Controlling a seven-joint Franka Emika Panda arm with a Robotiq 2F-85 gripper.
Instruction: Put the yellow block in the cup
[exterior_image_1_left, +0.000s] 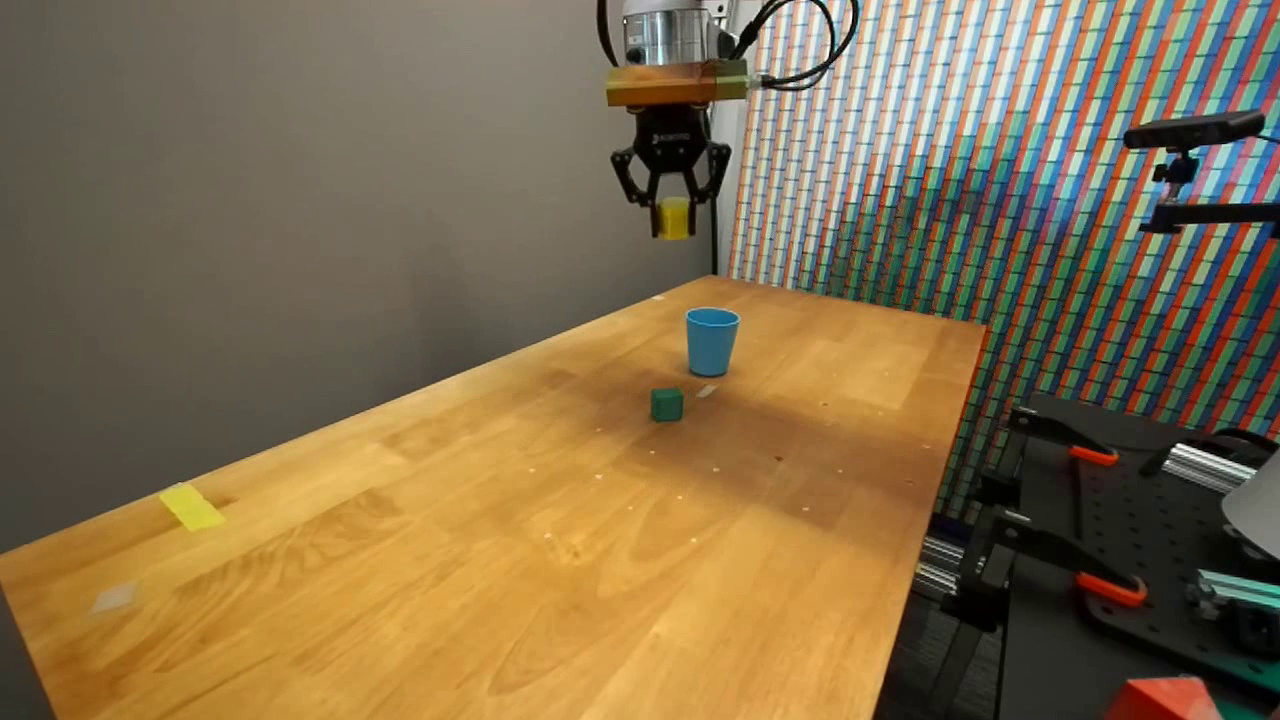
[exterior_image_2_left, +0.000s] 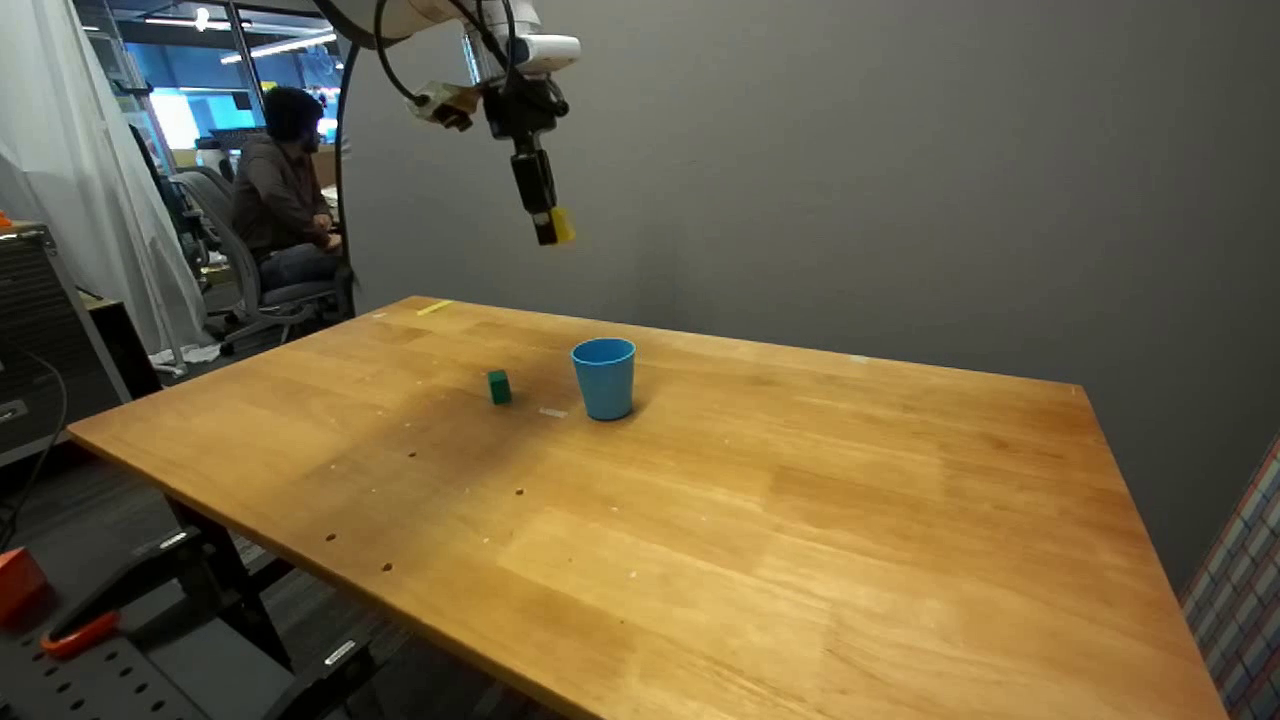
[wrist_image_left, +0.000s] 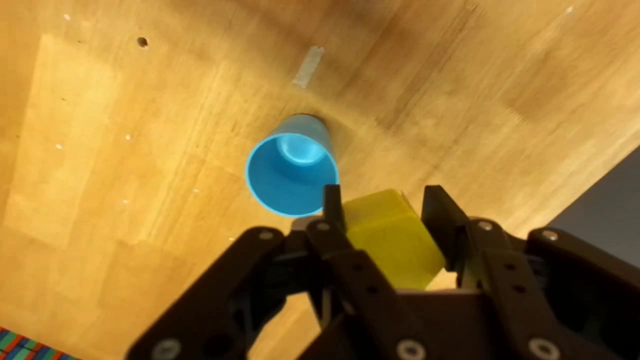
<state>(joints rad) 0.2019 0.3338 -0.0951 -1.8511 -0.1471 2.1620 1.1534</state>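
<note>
Wrist view: fingers (wrist_image_left: 442, 220) clamped on the yellow block (wrist_image_left: 392, 242), cup (wrist_image_left: 292, 172) at its ten o'clock. Grasp and lift judged complete; alignment and release into the cup remain.

Yellow, blue and green against honey brown

The yellow block (wrist_image_left: 395, 242) is plain and strongly coloured; the gripper (exterior_image_1_left: 673, 225) is black, with silvery screws (wrist_image_left: 166, 348) in the wrist view. The cup (exterior_image_2_left: 605, 385) is light blue inside and out, with a paler sheen at its inner bottom. The small block (exterior_image_1_left: 667, 405) is dark green. The table (exterior_image_2_left: 850, 520) is honey brown, streaked with wood grain and specked white. A flat strip (exterior_image_1_left: 192, 507) is lemon yellow; a smaller strip (wrist_image_left: 308, 66) is whitish. The wall (exterior_image_1_left: 300, 200) is flat grey. The backdrop (exterior_image_1_left: 1000, 100) carries slanting columns of small oblongs in orange-red, blue, green and cream. 2 clamps (exterior_image_1_left: 1112, 590) are black with orange ends. The curtain (exterior_image_2_left: 85, 180) is white.
</note>
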